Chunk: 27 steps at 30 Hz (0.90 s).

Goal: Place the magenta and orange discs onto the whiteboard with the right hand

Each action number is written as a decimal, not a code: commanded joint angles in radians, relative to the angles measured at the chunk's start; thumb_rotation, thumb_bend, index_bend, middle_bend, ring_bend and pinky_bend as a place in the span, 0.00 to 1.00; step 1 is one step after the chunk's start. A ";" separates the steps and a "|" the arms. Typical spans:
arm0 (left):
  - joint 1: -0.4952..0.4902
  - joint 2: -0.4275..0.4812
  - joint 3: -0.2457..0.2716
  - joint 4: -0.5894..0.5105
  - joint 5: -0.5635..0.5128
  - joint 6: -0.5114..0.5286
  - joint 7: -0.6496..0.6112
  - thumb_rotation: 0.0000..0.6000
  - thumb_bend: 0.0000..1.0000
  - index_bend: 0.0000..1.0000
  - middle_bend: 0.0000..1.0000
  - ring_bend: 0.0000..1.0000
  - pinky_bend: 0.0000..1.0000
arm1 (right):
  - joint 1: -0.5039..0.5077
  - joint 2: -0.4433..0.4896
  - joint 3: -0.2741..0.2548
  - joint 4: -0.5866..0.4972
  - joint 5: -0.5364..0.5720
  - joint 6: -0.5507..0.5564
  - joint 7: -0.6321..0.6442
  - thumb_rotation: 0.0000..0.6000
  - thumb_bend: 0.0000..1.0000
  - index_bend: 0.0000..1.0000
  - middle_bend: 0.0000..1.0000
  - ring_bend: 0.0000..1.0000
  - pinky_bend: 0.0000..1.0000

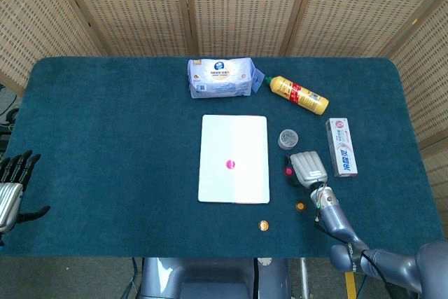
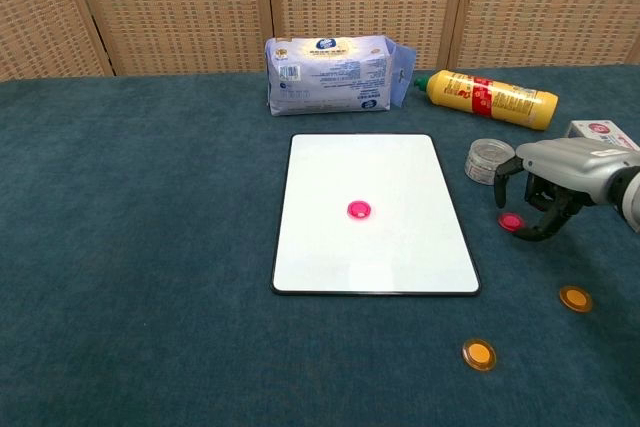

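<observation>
While over the loose magenta disc (image 2: 511,220), right robot hand (image 2: 549,190) off the whiteboard's (image 2: 330,267) edge.

head view high, looking down, chest view low, nearer, both share whiteboard (image 1: 234,158)

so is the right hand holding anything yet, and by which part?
Nothing is held. The right hand hangs over the loose magenta disc on the table, fingers curled around it but not closed on it. The left hand is idle and empty at the table's edge.
</observation>
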 commanded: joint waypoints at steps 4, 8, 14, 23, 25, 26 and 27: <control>-0.001 -0.001 0.001 0.001 -0.001 -0.002 0.001 1.00 0.00 0.00 0.00 0.00 0.00 | -0.011 -0.007 0.013 0.015 -0.014 -0.018 0.000 1.00 0.33 0.42 0.90 0.92 1.00; 0.000 -0.001 0.001 0.000 -0.001 0.001 0.002 1.00 0.00 0.00 0.00 0.00 0.00 | -0.015 -0.011 0.027 0.020 -0.014 -0.032 -0.004 1.00 0.33 0.42 0.90 0.92 1.00; -0.001 -0.002 0.001 0.000 -0.002 0.000 0.005 1.00 0.00 0.00 0.00 0.00 0.00 | -0.015 -0.018 0.048 0.031 0.001 -0.053 -0.022 1.00 0.33 0.43 0.90 0.92 1.00; -0.002 -0.002 0.000 -0.001 -0.004 -0.002 0.005 1.00 0.00 0.00 0.00 0.00 0.00 | -0.023 -0.024 0.066 0.043 -0.001 -0.069 -0.027 1.00 0.34 0.53 0.91 0.92 1.00; -0.002 -0.001 0.000 -0.002 -0.005 -0.001 0.005 1.00 0.00 0.00 0.00 0.00 0.00 | -0.024 -0.017 0.077 0.026 -0.008 -0.066 -0.016 1.00 0.34 0.53 0.91 0.92 1.00; -0.002 -0.001 0.000 -0.002 -0.005 -0.001 0.005 1.00 0.00 0.00 0.00 0.00 0.00 | -0.025 -0.009 0.087 0.006 -0.011 -0.066 -0.005 1.00 0.34 0.53 0.91 0.92 1.00; -0.002 0.000 0.000 -0.002 -0.005 -0.001 0.005 1.00 0.00 0.00 0.00 0.00 0.00 | -0.023 0.000 0.098 -0.015 -0.012 -0.066 0.005 1.00 0.34 0.53 0.91 0.92 1.00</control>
